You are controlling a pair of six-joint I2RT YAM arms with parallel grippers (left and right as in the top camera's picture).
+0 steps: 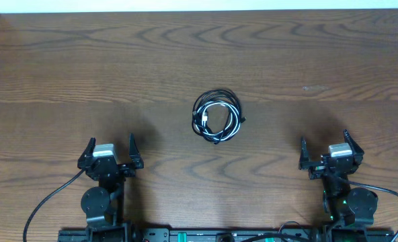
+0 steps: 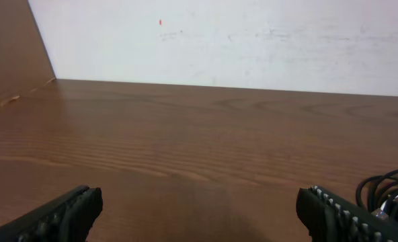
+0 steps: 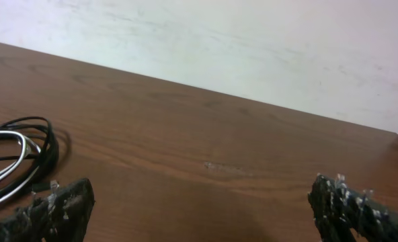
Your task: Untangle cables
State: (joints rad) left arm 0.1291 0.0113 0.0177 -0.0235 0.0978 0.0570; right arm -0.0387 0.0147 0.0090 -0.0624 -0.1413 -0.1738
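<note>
The cables [image 1: 217,116] lie coiled in one small tangle at the table's centre: thin black cords looped round a shorter white cord. The tangle shows at the right edge of the left wrist view [image 2: 390,195] and at the left edge of the right wrist view [image 3: 17,158]. My left gripper [image 1: 111,149] is open and empty at the near left, well away from the tangle; its fingers frame bare wood [image 2: 199,214]. My right gripper [image 1: 325,144] [image 3: 200,210] is open and empty at the near right, also apart from the cables.
The wooden table [image 1: 85,67] ends at a white wall [image 2: 219,40] at the far side. A raised wooden edge [image 2: 11,54] runs along the far left. The arms' thick black wires [image 1: 41,208] trail near the front edge.
</note>
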